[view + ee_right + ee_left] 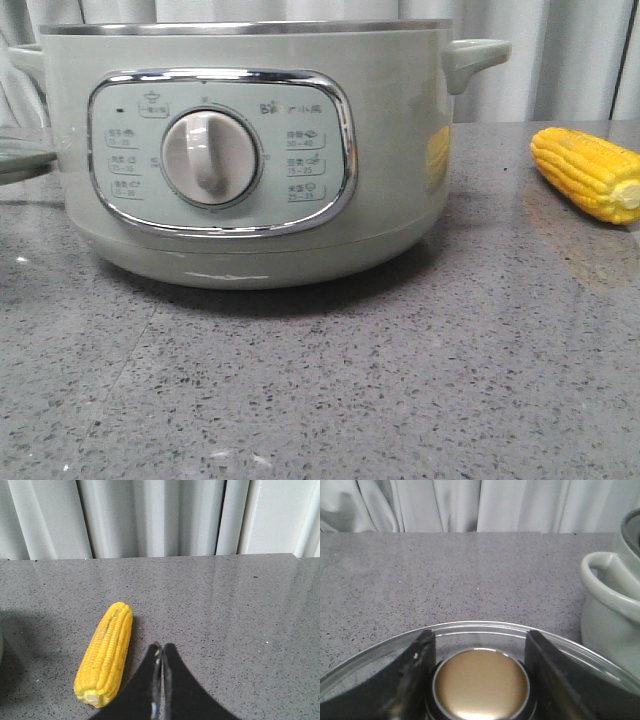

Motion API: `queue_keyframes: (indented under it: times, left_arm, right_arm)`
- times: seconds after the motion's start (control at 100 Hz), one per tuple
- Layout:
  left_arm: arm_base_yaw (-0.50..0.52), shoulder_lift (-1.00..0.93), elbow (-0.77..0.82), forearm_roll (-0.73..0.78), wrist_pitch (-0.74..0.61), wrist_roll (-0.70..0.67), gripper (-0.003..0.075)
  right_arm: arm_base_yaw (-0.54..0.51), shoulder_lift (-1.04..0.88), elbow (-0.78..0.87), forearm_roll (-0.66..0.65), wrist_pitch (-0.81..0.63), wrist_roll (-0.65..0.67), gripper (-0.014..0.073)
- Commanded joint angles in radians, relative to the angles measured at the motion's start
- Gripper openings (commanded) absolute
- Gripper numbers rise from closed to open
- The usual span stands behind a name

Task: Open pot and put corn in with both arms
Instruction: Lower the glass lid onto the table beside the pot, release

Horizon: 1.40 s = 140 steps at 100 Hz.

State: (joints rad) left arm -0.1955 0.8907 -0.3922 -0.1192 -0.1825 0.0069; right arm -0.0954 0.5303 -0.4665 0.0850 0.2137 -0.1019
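Hidden or cut off: in the front view the large round pale grey-green electric pot (250, 150) fills the upper centre and left, and its inside cannot be seen. Only a sliver of a glass lid (25, 160) shows at the left edge. Neither arm appears in this view.
Corn: the bright yellow corn cob with rows of kernels (590, 172) lies on its side at the right edge of the front view, pale cut end towards the frame edge, well apart from the pot. Its yellow is mirrored on the pot's glossy wall.
Left gripper: in the left wrist view the left gripper (480, 665) sits at lower centre with its dark fingers (417, 675) spread to either side of the lid's round gold-coloured knob (480, 685). Whether the fingers touch the knob cannot be told. The lid's clear rim arcs across the lower frame.
Right gripper: in the right wrist view the right gripper (159, 652) at lower centre has its black fingers pressed together, holding nothing, just beside the corn at lower left.
Surroundings: a speckled grey stone-look table (400, 380) carries everything; pale pleated curtains (160, 515) hang behind.
Materials: the pot has a steel rim, a chrome-framed panel, a cream dial (210, 157) and looped side handles, one of which shows at the right of the left wrist view.
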Motion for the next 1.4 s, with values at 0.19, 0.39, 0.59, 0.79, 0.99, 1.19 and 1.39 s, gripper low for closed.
queue_keyframes:
  times: [0.19,0.39,0.59,0.79,0.99,1.19,1.39]
  left_arm:
    - [-0.019,0.137,-0.042,0.016,-0.297,-0.007,-0.002]
    - [-0.019,0.216,-0.042,0.016,-0.324,-0.007,-0.002]
    - [-0.017,0.291,-0.042,0.01,-0.36,-0.007,-0.002]
    - [-0.017,0.334,-0.042,0.008,-0.365,-0.007,0.0022]
    - [-0.017,0.336,-0.042,0.008,-0.365,-0.007,0.0276]
    - [-0.017,0.322,-0.042,0.008,-0.365,-0.007,0.0358]
    - [-0.017,0.256,-0.042,0.008,-0.35,-0.007,0.0363]
  right_arm:
    - [-0.005,0.011,-0.041,-0.001,-0.081,-0.002,-0.0064]
    - [-0.005,0.011,-0.041,-0.001,-0.083,-0.002,-0.0064]
    - [-0.005,0.015,-0.041,-0.001,-0.083,-0.002,-0.0063]
    - [-0.005,0.015,-0.041,-0.001,-0.083,-0.002,0.001]
    - [-0.005,0.015,-0.041,0.007,-0.083,-0.002,0.0146]
    - [-0.005,0.022,-0.052,0.015,-0.057,-0.002,0.0148]
    - [0.048,0.111,-0.118,0.015,0.026,-0.002,0.024]
